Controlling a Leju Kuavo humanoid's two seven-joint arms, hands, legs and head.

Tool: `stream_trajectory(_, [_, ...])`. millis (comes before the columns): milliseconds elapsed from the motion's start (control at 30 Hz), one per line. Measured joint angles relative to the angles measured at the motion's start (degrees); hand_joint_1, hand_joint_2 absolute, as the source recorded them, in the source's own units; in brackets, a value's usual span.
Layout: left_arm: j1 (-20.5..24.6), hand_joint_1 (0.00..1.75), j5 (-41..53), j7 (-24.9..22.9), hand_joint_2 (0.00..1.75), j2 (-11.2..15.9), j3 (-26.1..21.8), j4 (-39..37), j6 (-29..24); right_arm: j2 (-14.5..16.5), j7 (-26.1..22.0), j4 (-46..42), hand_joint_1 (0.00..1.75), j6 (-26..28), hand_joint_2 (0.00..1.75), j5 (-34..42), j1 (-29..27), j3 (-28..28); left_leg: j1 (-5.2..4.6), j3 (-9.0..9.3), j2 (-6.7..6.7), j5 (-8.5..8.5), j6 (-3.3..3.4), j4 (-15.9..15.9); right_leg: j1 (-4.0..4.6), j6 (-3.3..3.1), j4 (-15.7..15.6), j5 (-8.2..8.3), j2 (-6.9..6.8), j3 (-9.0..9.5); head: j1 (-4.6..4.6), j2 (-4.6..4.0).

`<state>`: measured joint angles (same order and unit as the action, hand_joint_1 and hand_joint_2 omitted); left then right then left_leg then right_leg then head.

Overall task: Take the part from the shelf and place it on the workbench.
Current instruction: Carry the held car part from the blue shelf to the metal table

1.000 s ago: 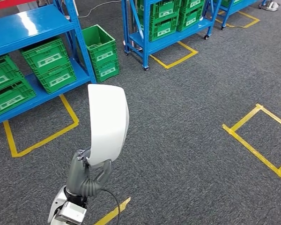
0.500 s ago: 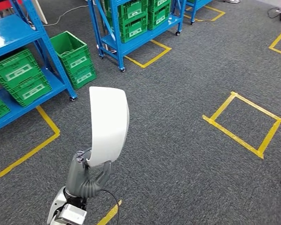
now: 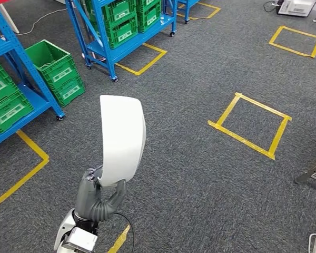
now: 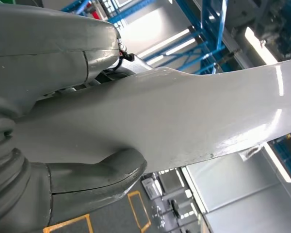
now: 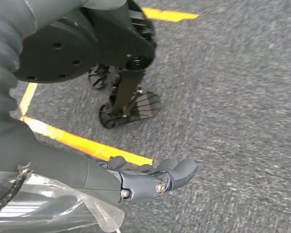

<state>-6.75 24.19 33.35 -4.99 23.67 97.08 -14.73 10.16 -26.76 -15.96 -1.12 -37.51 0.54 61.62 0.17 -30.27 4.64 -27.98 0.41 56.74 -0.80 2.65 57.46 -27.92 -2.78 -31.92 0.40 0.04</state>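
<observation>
A curved white shell part [image 3: 121, 138] stands upright above my left hand [image 3: 96, 197], which grips its lower edge between thumb and fingers. In the left wrist view the same part [image 4: 195, 116] runs across the picture with my left hand [image 4: 63, 160] closed around it, the thumb pressed on its near face. My right hand [image 5: 144, 180] hangs over the grey carpet with its fingers stretched out and nothing in them.
Blue shelves [image 3: 19, 58] with green crates [image 3: 5, 103] stand at the far left, and a second blue rack [image 3: 120, 31] behind. A stack of green crates [image 3: 57, 68] sits on the floor. Yellow tape squares [image 3: 249, 126] mark the carpet. A dark leg of something [image 3: 309, 173] shows at the right edge.
The whole scene has slid left, so the camera has turned to the right. The part stays held in my left hand in the same pose.
</observation>
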Motion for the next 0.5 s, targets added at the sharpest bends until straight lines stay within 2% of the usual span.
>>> stream_trajectory(67, [0.04, 1.75, 0.03, 0.0, 1.75, -0.01, 0.03, 0.01, 0.0, 0.01, 0.0, 0.0, 0.0, 0.01, 1.75, -0.03, 0.0, 0.02, -0.07, 0.04, 0.71, 0.02, -0.61, 0.08, 0.18, -0.92, -0.34, 0.03, 0.67, -0.02, -0.09, 0.0])
stream_trajectory(100, [0.07, 1.75, 0.05, 0.0, 1.75, -0.01, 0.04, 0.01, 0.0, 0.01, 0.01, 0.0, 0.0, 0.01, 1.75, -0.02, -0.08, 0.04, 0.05, 0.07, 0.54, -0.17, -0.95, 0.2, 0.15, -1.28, -0.35, 0.15, 1.08, -0.1, -0.07, 0.0])
stream_trajectory(167, [0.1, 1.75, 0.06, 0.0, 1.75, 0.02, 0.05, 0.02, -0.01, 0.01, 0.01, 0.0, 0.0, 0.02, 1.75, -0.03, -0.09, 0.1, 0.31, -0.74, -1.29, -2.13, -1.52, 2.5, 0.01, -2.03, -0.49, 0.46, 1.93, -0.17, -0.18, 0.0])
stream_trajectory(233, [0.0, 1.75, 0.06, 0.0, 1.75, 0.09, 0.04, 0.03, -0.02, 0.01, 0.01, 0.0, 0.0, 0.03, 1.75, -0.04, 0.02, 0.22, 0.41, -3.67, -3.48, -6.05, -1.72, 9.38, 0.04, -2.54, -0.52, 0.64, 2.92, -0.33, -0.3, 0.0])
stream_trajectory(267, [-0.06, 1.75, 0.05, 0.0, 1.75, 0.14, 0.03, 0.03, -0.02, 0.01, 0.01, 0.0, 0.0, 0.03, 1.75, -0.04, 0.05, 0.31, 0.39, -5.47, -3.89, -7.74, -1.68, 13.38, 0.14, -2.69, -0.51, 0.69, 3.51, -0.42, -0.28, 0.0])
stream_trajectory(300, [-0.09, 1.75, 0.05, 0.0, 1.75, 0.19, 0.02, 0.03, -0.02, 0.01, 0.01, 0.0, 0.0, 0.03, 1.75, -0.04, 0.05, 0.38, 0.36, -6.77, -4.05, -8.53, -1.57, 16.21, 0.27, -2.77, -0.5, 0.73, 4.13, -0.48, -0.28, 0.0])
stream_trajectory(333, [-0.1, 1.75, 0.05, 0.0, 1.75, 0.23, 0.02, 0.03, -0.02, 0.01, 0.01, 0.0, 0.0, 0.03, 1.75, -0.04, 0.02, 0.45, 0.32, -7.21, -4.14, -8.14, -1.37, 17.04, 0.41, -2.83, -0.48, 0.77, 4.79, -0.5, -0.27, 0.0])
stream_trajectory(367, [-0.11, 1.75, 0.05, 0.0, 1.75, 0.26, 0.01, 0.03, -0.02, 0.01, 0.01, 0.0, 0.0, 0.03, 1.75, -0.04, -0.01, 0.49, 0.26, -6.57, -4.3, -6.61, -1.04, 15.55, 0.54, -2.85, -0.46, 0.8, 5.48, -0.47, -0.26, 0.0])
stream_trajectory(400, [-0.1, 1.75, 0.05, 0.0, 1.75, 0.28, 0.01, 0.03, -0.02, 0.01, 0.01, 0.0, 0.0, 0.03, 1.75, -0.04, -0.03, 0.52, 0.15, -5.08, -4.82, -4.39, -0.58, 12.27, 0.65, -2.86, -0.44, 0.82, 6.16, -0.39, -0.27, 0.0])
stream_trajectory(433, [-0.08, 1.75, 0.05, 0.0, 1.75, 0.3, 0.01, 0.03, -0.02, 0.06, 0.01, 0.04, 0.0, 0.03, 1.75, -0.05, -0.04, 0.55, 0.02, -3.3, -6.08, -2.29, 0.05, 8.36, 0.64, -2.84, -0.42, 0.86, 6.76, -0.39, -0.23, 0.0])
stream_trajectory(467, [-0.08, 1.75, 0.05, 0.0, 1.75, 0.3, 0.01, 0.03, -0.02, 0.11, -0.01, 0.1, 0.0, 0.03, 1.75, -0.06, 0.03, 0.57, -0.05, -1.77, -7.4, -0.79, 0.65, 4.84, 0.67, -2.73, -0.33, 0.9, 7.38, -0.48, -0.2, 0.0])
stream_trajectory(500, [-0.05, 1.75, 0.05, 0.0, 1.75, 0.31, 0.0, 0.04, -0.02, 0.17, -0.01, 0.17, 0.0, 0.03, 1.75, -0.08, 0.14, 0.58, -0.17, -0.77, -8.5, -0.15, 1.06, 2.42, 0.58, -2.51, -0.25, 1.01, 7.91, -0.76, -0.28, 0.0])
